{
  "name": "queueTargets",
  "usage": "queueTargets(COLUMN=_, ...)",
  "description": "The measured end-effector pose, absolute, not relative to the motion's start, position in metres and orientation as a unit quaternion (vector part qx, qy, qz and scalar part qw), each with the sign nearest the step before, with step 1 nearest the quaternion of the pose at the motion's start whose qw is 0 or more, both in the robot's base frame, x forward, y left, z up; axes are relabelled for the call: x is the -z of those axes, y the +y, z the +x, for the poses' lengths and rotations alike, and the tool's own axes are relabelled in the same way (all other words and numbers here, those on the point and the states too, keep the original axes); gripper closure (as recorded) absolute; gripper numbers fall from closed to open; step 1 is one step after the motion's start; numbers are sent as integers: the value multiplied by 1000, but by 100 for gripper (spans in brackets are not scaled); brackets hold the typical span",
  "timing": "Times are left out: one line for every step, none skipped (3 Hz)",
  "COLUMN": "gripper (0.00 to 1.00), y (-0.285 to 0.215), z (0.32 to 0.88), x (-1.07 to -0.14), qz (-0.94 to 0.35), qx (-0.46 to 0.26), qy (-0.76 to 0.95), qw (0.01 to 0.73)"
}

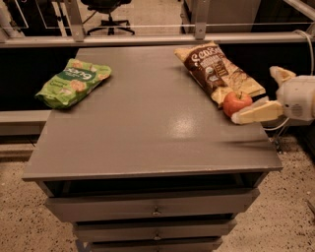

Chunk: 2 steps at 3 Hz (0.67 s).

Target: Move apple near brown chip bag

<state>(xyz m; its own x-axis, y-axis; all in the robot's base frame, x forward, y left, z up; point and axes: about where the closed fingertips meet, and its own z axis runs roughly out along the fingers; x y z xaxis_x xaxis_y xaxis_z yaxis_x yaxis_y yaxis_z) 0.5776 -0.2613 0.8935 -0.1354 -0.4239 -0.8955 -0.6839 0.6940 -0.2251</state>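
Observation:
The apple (pixel 237 102), small and red with a short stem, rests on the grey table (pixel 147 123) near its right edge. It touches the near end of the brown chip bag (pixel 216 69), which lies flat at the table's back right. My gripper (pixel 256 95) is at the right edge of the table, just right of the apple, and it is open and empty. Its lower cream finger (pixel 256 112) lies next to the apple's front right side. The upper finger (pixel 281 74) stands apart beyond the bag's corner.
A green snack bag (pixel 74 81) lies at the table's back left. The table has drawers (pixel 156 210) below its front edge. A metal rail (pixel 147 39) runs behind it, with an office chair (pixel 108 15) farther back. A cable (pixel 309 49) hangs at the right.

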Motion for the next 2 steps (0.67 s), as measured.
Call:
queueTargets(gripper=0, y=-299, z=558, x=-952, qz=-397, qx=-95, qy=741, qw=533)
queueTargets(gripper=0, y=-305, z=548, x=-985, qz=-416, qx=-92, qy=727, qw=538)
